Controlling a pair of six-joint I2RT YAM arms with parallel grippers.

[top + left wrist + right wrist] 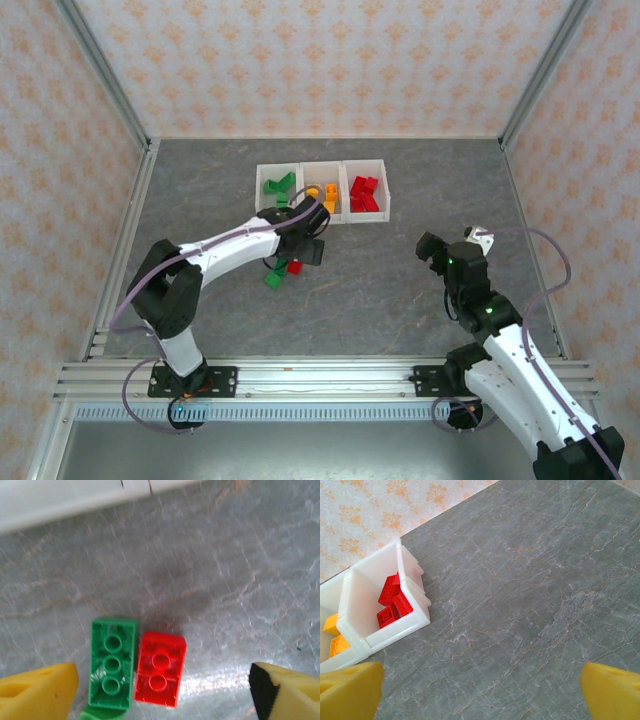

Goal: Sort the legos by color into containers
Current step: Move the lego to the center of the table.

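Legos (113, 662) below left end effector (164, 682), jaws spread; arm reaching forward.

A grey, stone-veined bench (380, 300) is shown; three joined white containers (365, 216) are set toward its far side; nearer, a green brick (112, 662) and a red brick (159, 669) are laid touching.

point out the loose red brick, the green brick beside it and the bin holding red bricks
red brick (160, 669): left wrist view, middle of its upward face
green brick (113, 665): left wrist view, its centre circle
bin holding red bricks (395, 631): right wrist view, white outer wall
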